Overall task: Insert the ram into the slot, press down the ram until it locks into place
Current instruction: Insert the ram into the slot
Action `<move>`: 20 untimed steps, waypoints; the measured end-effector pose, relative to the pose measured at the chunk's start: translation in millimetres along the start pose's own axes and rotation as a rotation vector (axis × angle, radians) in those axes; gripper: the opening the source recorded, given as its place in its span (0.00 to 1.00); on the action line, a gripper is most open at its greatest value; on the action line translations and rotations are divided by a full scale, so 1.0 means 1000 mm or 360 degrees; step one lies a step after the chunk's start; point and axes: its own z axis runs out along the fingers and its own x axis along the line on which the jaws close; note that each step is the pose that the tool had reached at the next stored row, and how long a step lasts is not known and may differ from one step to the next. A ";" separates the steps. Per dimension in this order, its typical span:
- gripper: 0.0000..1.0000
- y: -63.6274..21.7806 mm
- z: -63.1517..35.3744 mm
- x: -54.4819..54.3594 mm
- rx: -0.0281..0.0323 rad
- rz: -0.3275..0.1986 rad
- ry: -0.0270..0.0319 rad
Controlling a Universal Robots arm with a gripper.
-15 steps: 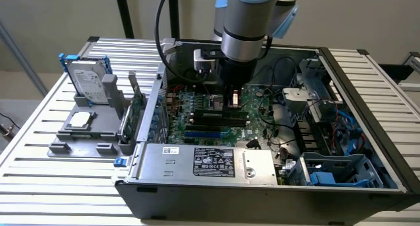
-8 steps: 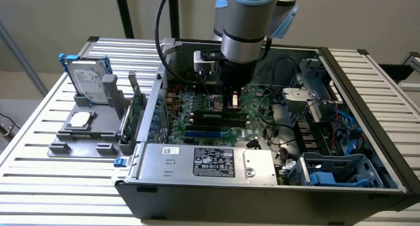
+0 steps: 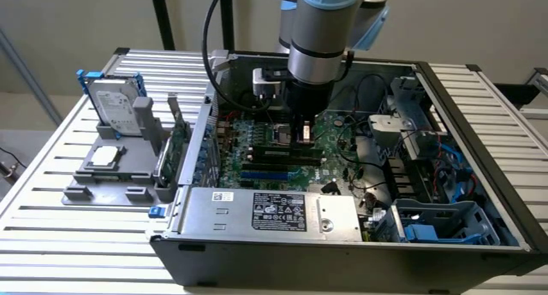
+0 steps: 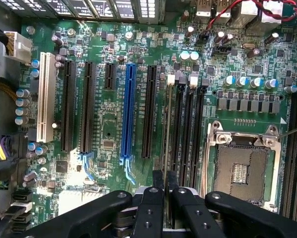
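Black gripper (image 4: 165,181) fingers (image 4: 157,181) are pinching the thin green ram (image 4: 167,126). It is standing edge-up in a narrow black slot (image 4: 170,85).

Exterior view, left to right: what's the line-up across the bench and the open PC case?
Hard drive → upright green card → gripper shut on the ram → blue-grey drive cage.
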 end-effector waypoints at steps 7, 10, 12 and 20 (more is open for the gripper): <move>0.14 0.0001 0.0011 -0.001 -0.00001 0.0000 0.00025; 0.14 0.0000 0.0024 -0.001 0.00002 0.0000 0.00024; 0.14 0.0001 0.0034 -0.001 0.00007 0.0000 0.00024; 0.14 0.0003 0.0048 -0.002 0.00031 0.0002 0.00027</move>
